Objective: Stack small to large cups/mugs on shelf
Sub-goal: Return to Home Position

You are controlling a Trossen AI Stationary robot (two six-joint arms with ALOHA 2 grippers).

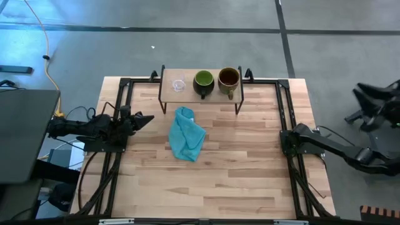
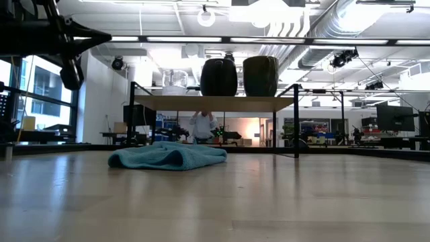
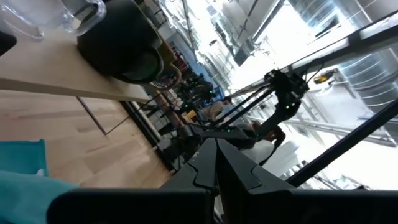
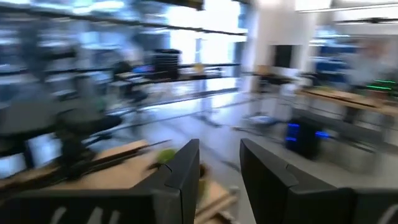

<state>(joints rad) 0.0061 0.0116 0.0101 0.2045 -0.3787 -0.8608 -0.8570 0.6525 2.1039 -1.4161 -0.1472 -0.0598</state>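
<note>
The shelf [image 1: 187, 92] stands at the table's far middle. On it, side by side, stand a tiny clear glass cup [image 1: 179, 85], a dark mug with green inside [image 1: 204, 81] and an olive-tan mug with brown inside [image 1: 229, 79]. They also show in the low view: the glass cup [image 2: 176, 78], the dark mug [image 2: 218, 77] and the olive-tan mug [image 2: 261, 76]. My left gripper [image 1: 149, 117] is shut and empty at the table's left edge, pointing toward the right. My right gripper [image 4: 217, 171] is open and empty out beyond the table's right edge.
A crumpled teal-blue cloth [image 1: 187, 133] lies on the tabletop in front of the shelf, and also shows in the low view [image 2: 168, 156]. Black frame rails [image 1: 119, 112] run along the table's left and right sides. A person stands far off in the room [image 2: 200, 126].
</note>
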